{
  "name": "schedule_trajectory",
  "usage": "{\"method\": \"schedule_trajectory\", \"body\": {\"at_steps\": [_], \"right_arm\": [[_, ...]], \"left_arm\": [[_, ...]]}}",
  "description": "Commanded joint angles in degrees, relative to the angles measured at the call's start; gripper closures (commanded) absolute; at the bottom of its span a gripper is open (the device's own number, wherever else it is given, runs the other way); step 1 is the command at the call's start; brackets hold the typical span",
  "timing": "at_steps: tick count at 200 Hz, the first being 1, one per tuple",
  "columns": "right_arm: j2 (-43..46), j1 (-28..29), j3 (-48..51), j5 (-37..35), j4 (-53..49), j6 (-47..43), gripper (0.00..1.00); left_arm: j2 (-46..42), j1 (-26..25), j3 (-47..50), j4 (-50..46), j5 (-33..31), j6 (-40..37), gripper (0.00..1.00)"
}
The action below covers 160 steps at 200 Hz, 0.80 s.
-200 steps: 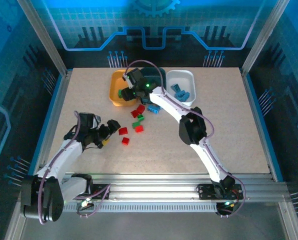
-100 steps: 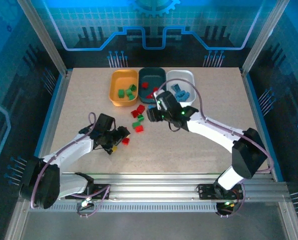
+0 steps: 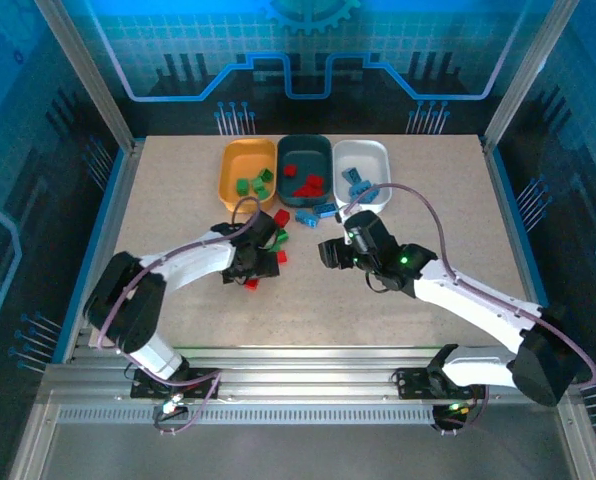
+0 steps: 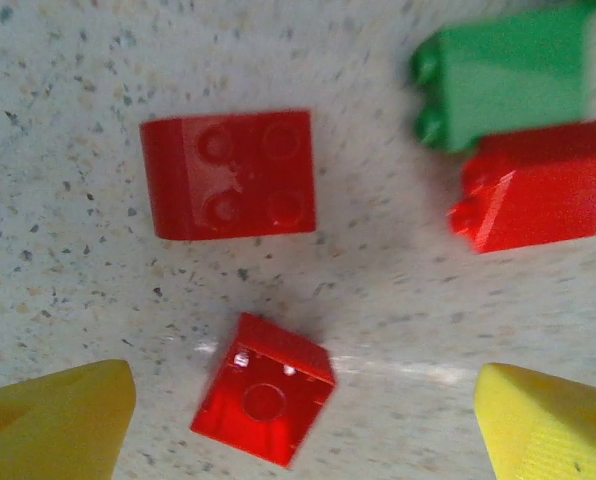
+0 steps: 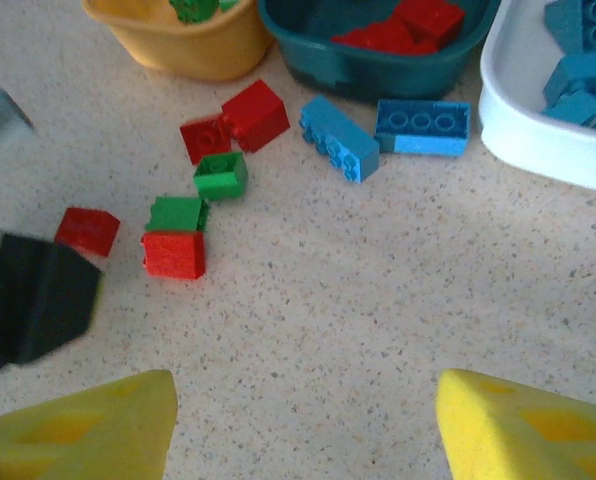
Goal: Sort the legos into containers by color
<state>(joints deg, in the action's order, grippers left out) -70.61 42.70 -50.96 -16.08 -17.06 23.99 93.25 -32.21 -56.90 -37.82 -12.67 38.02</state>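
Legos (image 4: 263, 400) now lie under the released left end effector (image 4: 303, 385); the released right end effector (image 5: 306, 385) has retreated.

"What sits at the far side of the table (image 3: 458, 230)?"
"A row: left tub (image 3: 246, 160), middle tub (image 3: 303, 157), right tub (image 3: 364, 157), with bricks (image 3: 306, 183) in each."
"And the loose bricks (image 3: 278, 238)?"
"Just before the left and middle tubs. One pair (image 3: 325, 210) lies before the middle-right gap."

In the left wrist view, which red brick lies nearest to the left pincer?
The smallest red brick, tilted, between the open fingertips of the left pincer. The four-stud red brick and the red brick beside the green brick lie farther ahead.
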Motion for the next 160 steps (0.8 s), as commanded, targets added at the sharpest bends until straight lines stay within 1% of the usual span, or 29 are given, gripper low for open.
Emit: {"method": "schedule_trajectory", "body": {"at_steps": [1,19,35,40,51,59,72,83,98,122,146,160], "right_arm": [[1.3,-0.5,3.3,-2.1,0.4,-0.5,0.29],[1.5,-0.9,5.5,-1.8,2.1,0.1,0.29],[1.3,-1.4,6.4,-1.8,2.5,0.5,0.29],[1.2,-1.6,6.5,-1.7,2.4,0.7,0.29],[1.5,-1.8,6.9,-1.5,2.4,0.9,0.29],[1.7,-1.8,7.0,-1.6,2.5,0.9,0.29],[2.3,-1.8,7.3,-2.1,2.5,0.9,0.30],[2.6,-1.9,7.5,-2.3,2.5,0.9,0.30],[2.8,-2.0,7.6,-2.5,2.5,1.1,0.30],[2.8,-1.9,7.7,-2.8,2.5,1.1,0.30],[2.9,-2.0,8.1,-3.8,2.8,1.7,0.30],[3.1,-2.0,8.6,-5.2,3.1,2.5,0.30]], "left_arm": [[3.4,-1.3,-1.7,-3.4,-5.2,-5.7,0.11],[5.2,-1.3,-1.6,-2.0,-4.6,-6.0,0.14],[6.3,-1.3,-1.6,-1.4,-4.0,-6.2,0.21],[6.7,-1.3,-1.6,-1.4,-3.9,-6.1,0.24],[7.2,-1.3,-1.2,-0.7,-3.7,-6.3,0.35],[7.4,-1.3,-0.9,-0.2,-3.4,-6.5,0.41],[7.8,-1.3,-0.5,0.6,-2.9,-6.4,0.45],[7.9,-1.3,-0.4,0.8,-2.6,-6.3,0.52],[7.6,-1.3,-0.3,0.7,-1.8,-6.1,0.59],[5.5,-2.0,-1.0,-0.5,-1.7,-5.6,0.66],[2.4,-4.6,-4.7,-3.9,-1.4,-5.3,0.68],[0.7,-5.6,-8.3,-5.0,0.2,-5.7,0.69]]}}
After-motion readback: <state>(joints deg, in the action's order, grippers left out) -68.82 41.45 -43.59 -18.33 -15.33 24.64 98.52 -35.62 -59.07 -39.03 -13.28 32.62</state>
